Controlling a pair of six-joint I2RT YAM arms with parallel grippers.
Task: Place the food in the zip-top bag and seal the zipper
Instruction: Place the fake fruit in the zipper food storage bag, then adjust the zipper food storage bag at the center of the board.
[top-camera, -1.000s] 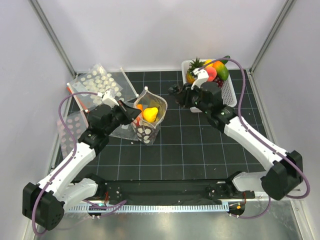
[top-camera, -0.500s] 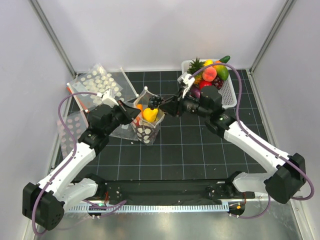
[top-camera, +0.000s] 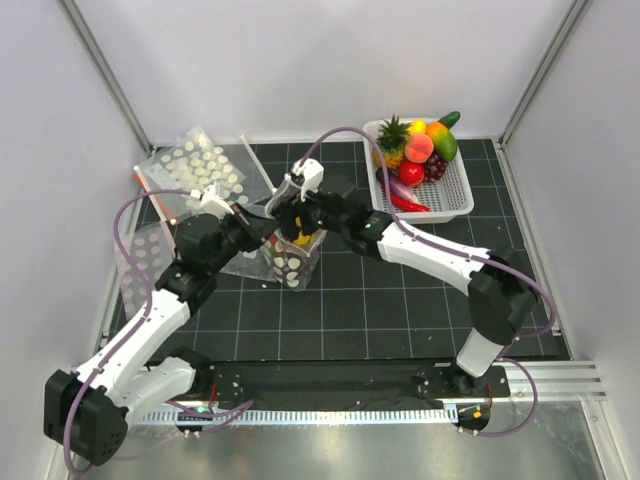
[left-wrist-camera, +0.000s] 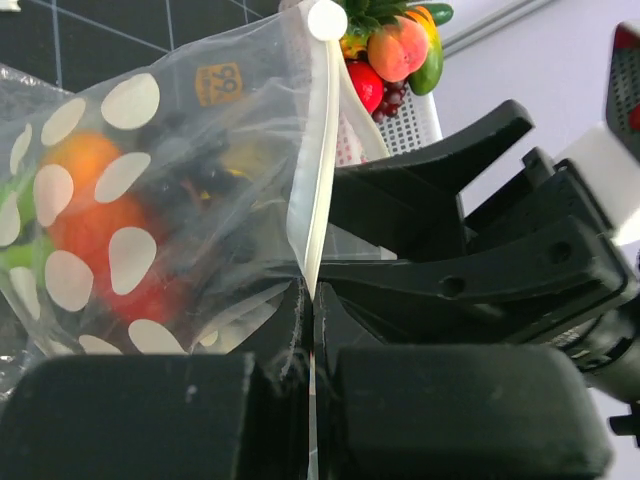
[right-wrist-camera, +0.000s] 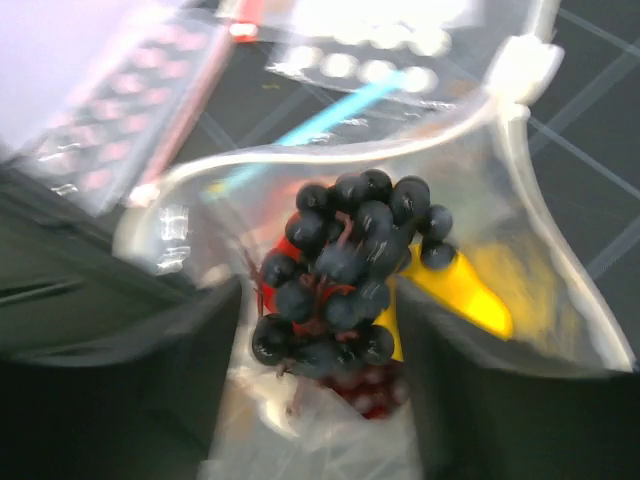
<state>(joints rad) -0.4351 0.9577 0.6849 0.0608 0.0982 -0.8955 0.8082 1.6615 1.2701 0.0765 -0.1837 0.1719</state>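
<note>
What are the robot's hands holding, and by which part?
The left gripper pinches the zip-top bag by the white zipper at its mouth. The right gripper is open over the grapes, holding nothing.

The zipper (left-wrist-camera: 318, 170) of the dotted zip-top bag (left-wrist-camera: 150, 200) is pinched in the closed left gripper (left-wrist-camera: 312, 300); orange and red food (left-wrist-camera: 85, 235) is seen inside, a fruit basket (left-wrist-camera: 410, 125) beyond.

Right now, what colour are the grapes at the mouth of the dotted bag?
The grapes are dark purple, almost black; the right wrist view shows them best.
</note>
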